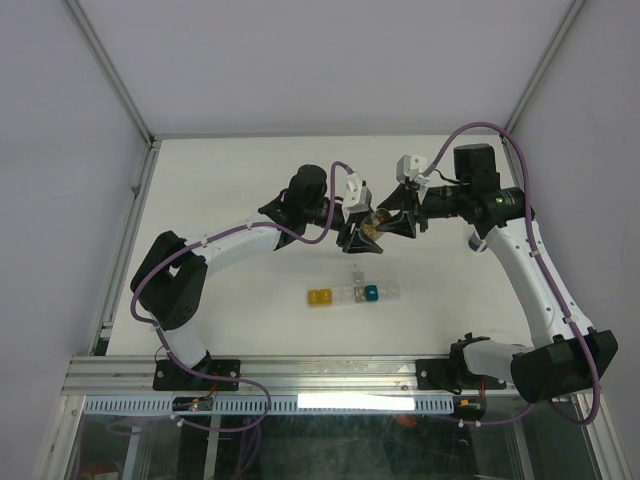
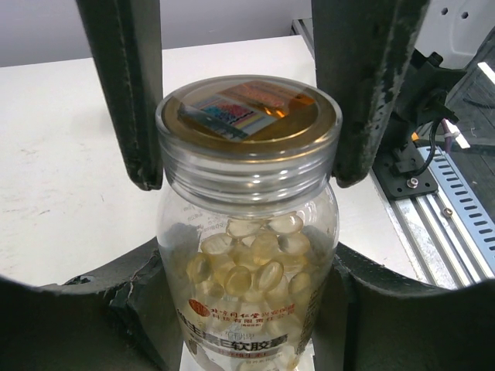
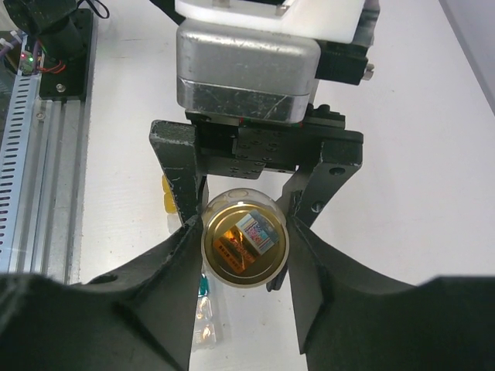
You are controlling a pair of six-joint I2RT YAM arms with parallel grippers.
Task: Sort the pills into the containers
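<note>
A clear pill bottle (image 1: 372,228) with a gold cap (image 2: 247,116) is held above the table. The pills (image 2: 251,259) show inside it as pale yellow oval capsules. My left gripper (image 2: 247,297) is shut on the bottle's body. My right gripper (image 3: 246,247) is shut on the cap, with its dark fingers (image 2: 128,93) on both sides of it. Both grippers meet at the table's middle, left gripper (image 1: 358,238) and right gripper (image 1: 395,222). The containers (image 1: 355,294) lie in a short row below them: yellow (image 1: 320,297), grey, teal (image 1: 371,292), clear.
The white table (image 1: 250,170) is walled by white panels at the back and sides. A metal rail (image 1: 300,375) with the arm bases runs along the near edge. The container row also shows under the bottle in the right wrist view (image 3: 203,309).
</note>
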